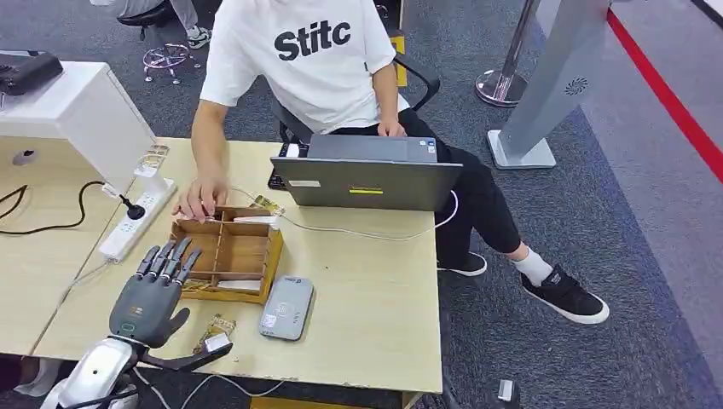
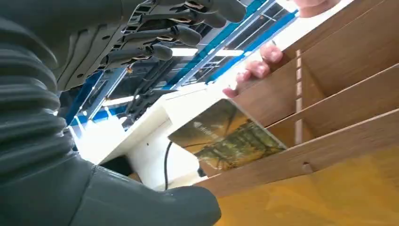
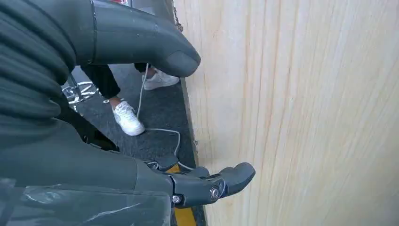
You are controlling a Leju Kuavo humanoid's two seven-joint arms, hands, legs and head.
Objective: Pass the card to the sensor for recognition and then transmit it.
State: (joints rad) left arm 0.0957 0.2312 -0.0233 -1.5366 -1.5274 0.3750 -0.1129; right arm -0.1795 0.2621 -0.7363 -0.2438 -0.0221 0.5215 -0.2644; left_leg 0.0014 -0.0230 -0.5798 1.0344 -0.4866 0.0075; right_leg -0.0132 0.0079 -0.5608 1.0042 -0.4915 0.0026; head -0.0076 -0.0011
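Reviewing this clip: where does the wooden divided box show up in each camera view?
Head view: the wooden divided box sits on the table centre-left, just beyond the left hand.
Left wrist view: its slats cross the right half, a picture card leaning inside.
Right wrist view: not in it.
Shared landmark: the person's hand at the box's edge.

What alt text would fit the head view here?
The robot's left hand, fingers apart, hovers at a wooden divided tray on a table, beside a grey card sensor. A seated person's hand touches the tray's far edge, near a laptop.
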